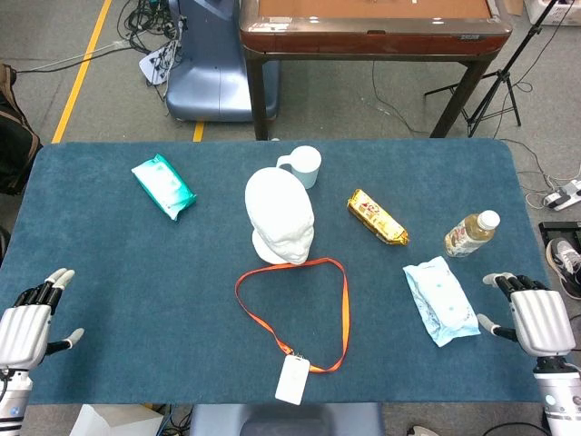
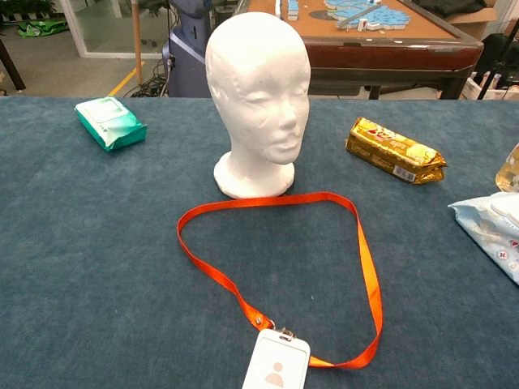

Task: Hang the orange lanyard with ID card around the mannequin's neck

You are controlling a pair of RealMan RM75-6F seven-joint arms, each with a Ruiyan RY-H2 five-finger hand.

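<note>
Hands first, left to right in the head view: left hand [image 1: 25, 329] at the lower left edge, fingers apart, holding nothing; right hand [image 1: 537, 318] at the lower right edge, likewise released. Neither shows in the chest view.

Orange lanyard [image 1: 342, 304] lies flat in an open loop at centre frame, its far edge just in front of the mannequin head [image 1: 280, 216]; ID card [image 1: 292, 379] sits at the near table edge.

I judge the best approach is one hand per strap side, lifting the loop wide enough to clear the crown, then lowering it behind.

Hard to make out: the neck base from above, and the card's lower end, which is cropped in the chest view. Whether the strap touches the base, I cannot tell.
</note>
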